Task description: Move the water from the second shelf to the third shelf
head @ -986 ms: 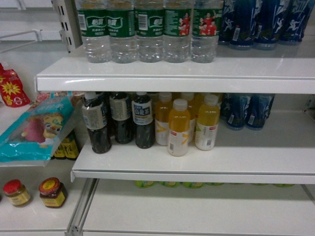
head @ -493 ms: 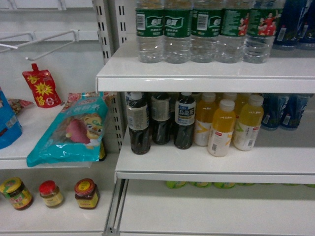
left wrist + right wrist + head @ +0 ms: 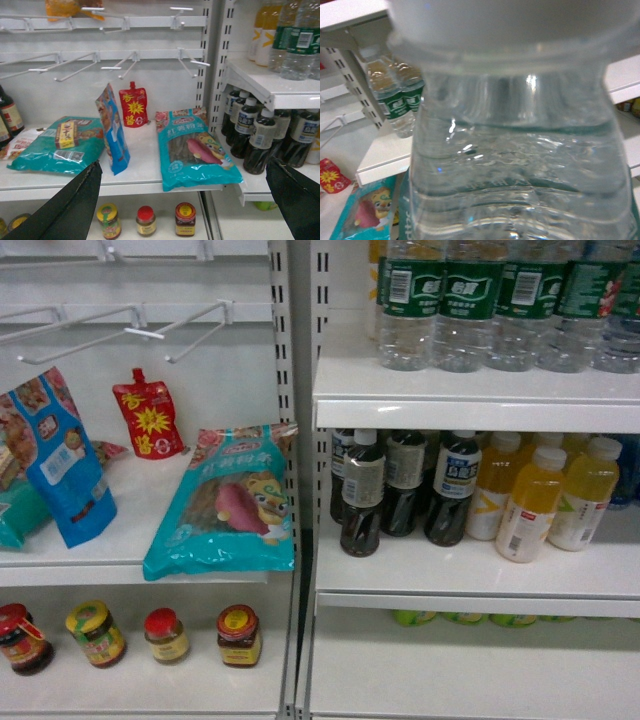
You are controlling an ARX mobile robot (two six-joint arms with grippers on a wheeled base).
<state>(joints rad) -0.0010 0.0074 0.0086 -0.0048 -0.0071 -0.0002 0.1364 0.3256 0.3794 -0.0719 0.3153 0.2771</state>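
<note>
Water bottles (image 3: 470, 305) on upper shelf (image 3: 480, 400): caps and necks cut off by top edge of head view, rightmost one cut by right edge; label print too small to read; green items (image 3: 470, 618) under lower shelf lip: only bottoms show, kind cannot be told; dark bottles (image 3: 400, 490): rear ones hidden behind front row; held water bottle (image 3: 520, 165) in right wrist view: fills frame, blurred, label and base cut off, right gripper itself hidden; left gripper (image 3: 185, 200): only dark finger edges at frame corners.
</note>
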